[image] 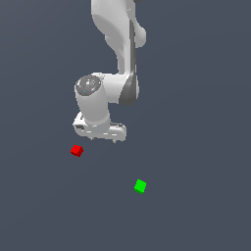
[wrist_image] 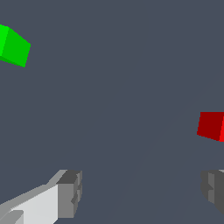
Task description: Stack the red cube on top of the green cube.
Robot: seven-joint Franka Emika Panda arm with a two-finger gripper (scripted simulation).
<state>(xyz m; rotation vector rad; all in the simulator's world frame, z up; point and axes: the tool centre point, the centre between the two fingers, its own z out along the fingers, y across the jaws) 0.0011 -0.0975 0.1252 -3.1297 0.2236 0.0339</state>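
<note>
The red cube [image: 76,150] lies on the dark floor, just below the hand and toward the exterior view's left. The green cube [image: 140,186] lies apart from it, lower and toward the exterior view's right. My gripper [image: 100,136] hangs above the floor between the two cubes, closer to the red one. In the wrist view the gripper [wrist_image: 142,192] is open, its grey fingertips [wrist_image: 70,194] wide apart with nothing between them. The red cube [wrist_image: 212,126] sits near one fingertip at the picture's edge, partly cut off. The green cube [wrist_image: 13,46] sits at the opposite edge.
A plain dark grey floor [image: 196,206] fills both views. The white arm [image: 120,44] rises above the hand. Nothing else shows.
</note>
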